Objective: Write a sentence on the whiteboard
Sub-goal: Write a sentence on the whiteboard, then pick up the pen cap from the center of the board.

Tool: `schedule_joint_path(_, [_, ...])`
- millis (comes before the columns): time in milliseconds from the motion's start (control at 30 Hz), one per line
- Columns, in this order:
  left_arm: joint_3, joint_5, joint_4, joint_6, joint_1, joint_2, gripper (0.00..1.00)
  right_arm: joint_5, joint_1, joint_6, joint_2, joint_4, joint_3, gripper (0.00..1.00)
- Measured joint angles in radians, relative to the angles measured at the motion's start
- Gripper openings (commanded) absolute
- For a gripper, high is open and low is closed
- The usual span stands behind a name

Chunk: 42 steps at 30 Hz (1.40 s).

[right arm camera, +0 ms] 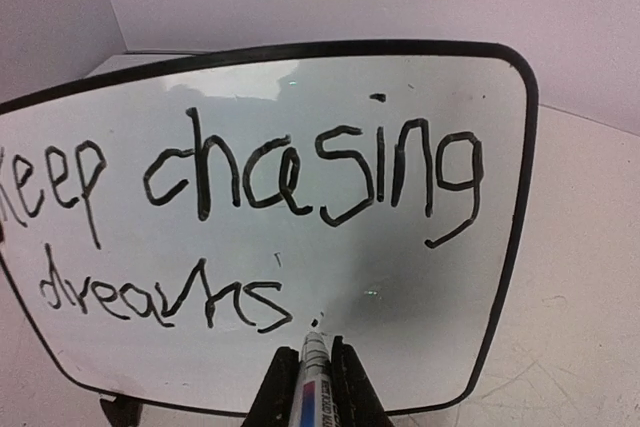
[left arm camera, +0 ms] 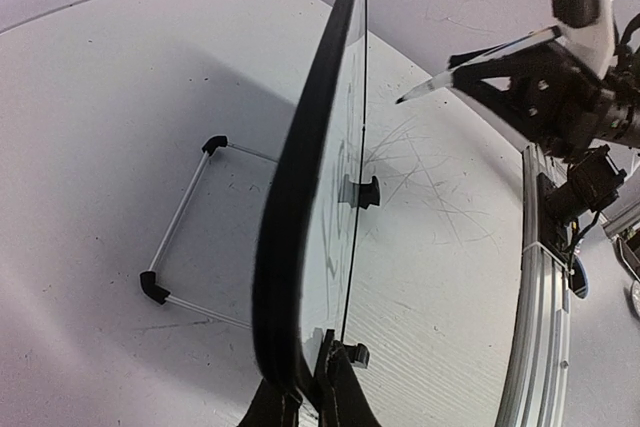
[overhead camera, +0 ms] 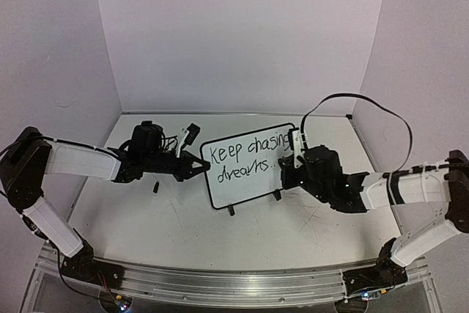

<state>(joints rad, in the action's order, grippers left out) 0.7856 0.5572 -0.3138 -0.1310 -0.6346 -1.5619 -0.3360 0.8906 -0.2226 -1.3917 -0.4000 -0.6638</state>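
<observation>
Small black item point(overhead camera: 156, 188) lies on table point(overhead camera: 183, 232) near left arm. Right gripper point(right arm camera: 312, 392) clamped on marker point(right arm camera: 314, 359), tip just off board point(right arm camera: 430, 277), right of last word. Left gripper point(left arm camera: 300, 402) pinched shut on board's left edge. Board upright mid-table, between arms. Sentence point(right arm camera: 260, 187), two black lines: "Keep chasing dreams". Wire stand point(left arm camera: 185, 212) on table behind board.
</observation>
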Motion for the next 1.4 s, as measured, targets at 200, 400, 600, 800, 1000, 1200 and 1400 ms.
schedule_joint_path(200, [0.001, -0.059, 0.002, 0.019, 0.002, -0.012, 0.21, 0.046, 0.000, -0.010, 0.281, 0.088, 0.030, 0.00])
schedule_joint_path(400, [0.001, -0.126, 0.022, 0.054, 0.005, -0.015, 0.37, 0.040, 0.000, -0.008, 0.332, 0.134, 0.030, 0.00])
schedule_joint_path(600, [0.001, -0.197, 0.102, 0.054, 0.005, 0.035, 0.62, 0.041, 0.000, -0.002, 0.326, 0.167, 0.030, 0.00])
schedule_joint_path(800, [-0.047, -0.283, 0.184, -0.008, 0.019, 0.240, 0.76, 0.039, 0.000, 0.020, 0.326, 0.173, 0.030, 0.00])
schedule_joint_path(1000, [-0.080, -0.411, 0.351, -0.176, 0.020, 0.445, 0.75, 0.043, 0.000, 0.039, 0.326, 0.176, 0.030, 0.00])
schedule_joint_path(1200, [0.027, -0.613, 0.645, -0.295, 0.050, 0.292, 0.73, 0.068, 0.000, 0.044, 0.313, 0.176, 0.020, 0.00])
schedule_joint_path(1400, [0.071, -0.646, 0.754, -0.302, 0.144, 0.104, 0.62, 0.092, 0.000, 0.047, 0.311, 0.176, 0.017, 0.00])
